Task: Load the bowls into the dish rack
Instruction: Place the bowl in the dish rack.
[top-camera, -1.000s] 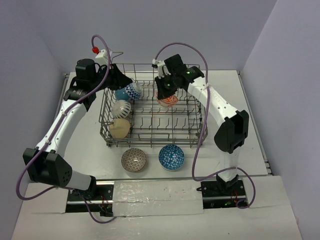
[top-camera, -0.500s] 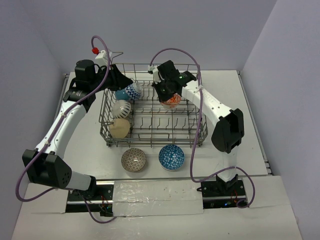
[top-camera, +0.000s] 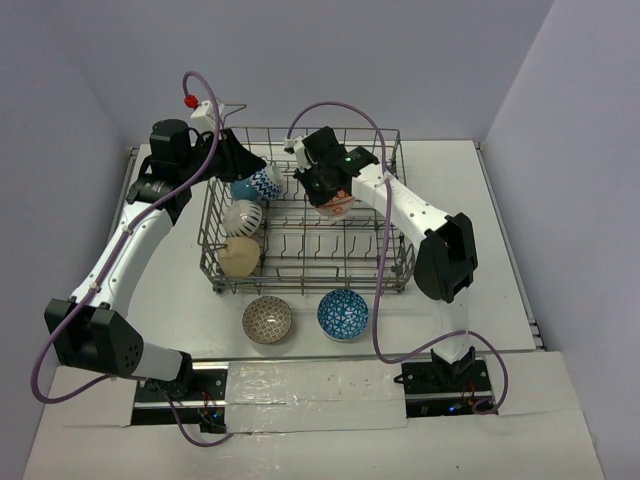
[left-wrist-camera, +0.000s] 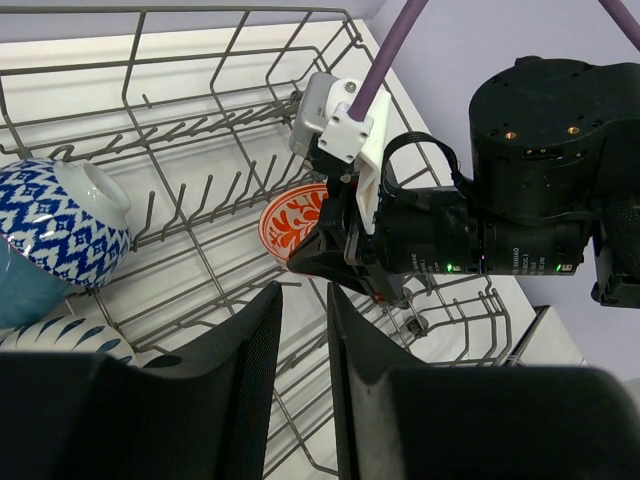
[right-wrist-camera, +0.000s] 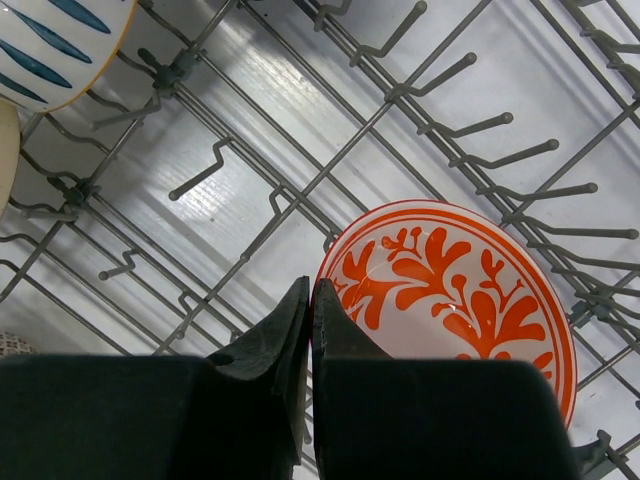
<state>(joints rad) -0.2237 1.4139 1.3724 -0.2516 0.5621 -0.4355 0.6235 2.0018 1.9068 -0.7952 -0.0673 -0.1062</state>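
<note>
The grey wire dish rack (top-camera: 300, 131) stands mid-table. My right gripper (top-camera: 325, 188) hangs low inside it, shut on the rim of a white bowl with an orange leaf pattern (right-wrist-camera: 450, 290), which tilts among the tines. The right wrist view shows the right gripper (right-wrist-camera: 309, 290) pinching that rim. My left gripper (left-wrist-camera: 304, 290) hovers over the rack's back left corner, open and empty. In the left wrist view the orange bowl (left-wrist-camera: 290, 222) sits under the right gripper (left-wrist-camera: 330, 255). A brown patterned bowl (top-camera: 268, 319) and a blue patterned bowl (top-camera: 343, 314) sit on the table before the rack.
Several bowls stand along the rack's left side: a blue-and-white one (top-camera: 265, 184), a teal one (top-camera: 243, 188), a white striped one (top-camera: 243, 216) and a beige one (top-camera: 240, 255). A raised wire handle (top-camera: 232, 106) sticks up at the back left corner.
My right arm has lowered the orange bowl a little at the rack's back rows. The left arm has stayed where it was.
</note>
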